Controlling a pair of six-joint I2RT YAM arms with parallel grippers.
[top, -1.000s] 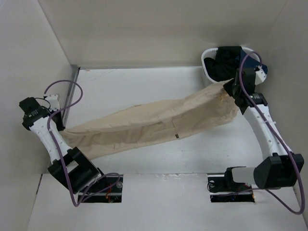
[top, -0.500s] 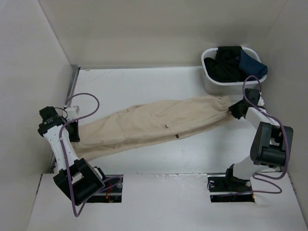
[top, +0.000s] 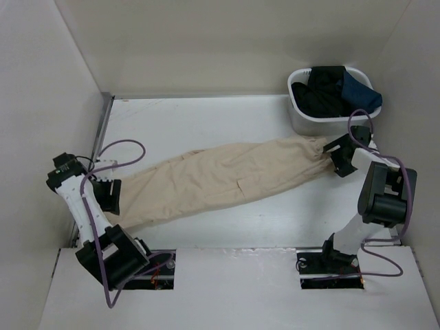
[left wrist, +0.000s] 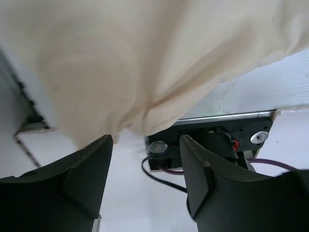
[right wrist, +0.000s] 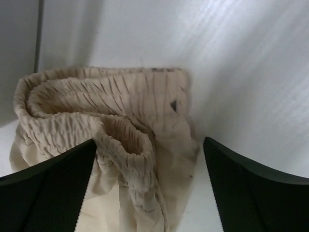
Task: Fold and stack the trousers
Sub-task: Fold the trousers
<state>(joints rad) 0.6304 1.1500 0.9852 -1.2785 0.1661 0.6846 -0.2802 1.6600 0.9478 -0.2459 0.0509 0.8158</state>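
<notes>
The beige trousers lie flat and stretched in a diagonal across the white table, leg ends at the near left, gathered waist at the far right. My left gripper sits at the leg end, open. In the left wrist view its fingers stand apart with no cloth between them, and the cloth hangs just beyond their tips. My right gripper is open wide at the waist end. The crumpled waistband lies between its fingers, untouched on either side.
A white basket at the far right corner holds a black garment and a navy blue one, just behind my right gripper. Walls enclose the table on the left, back and right. The left arm's base mount shows past the cloth.
Both grippers went from shut on the trousers to open and let them go. The trousers were lowered from a raised stretch and now rest flat. My right arm has dropped low.
</notes>
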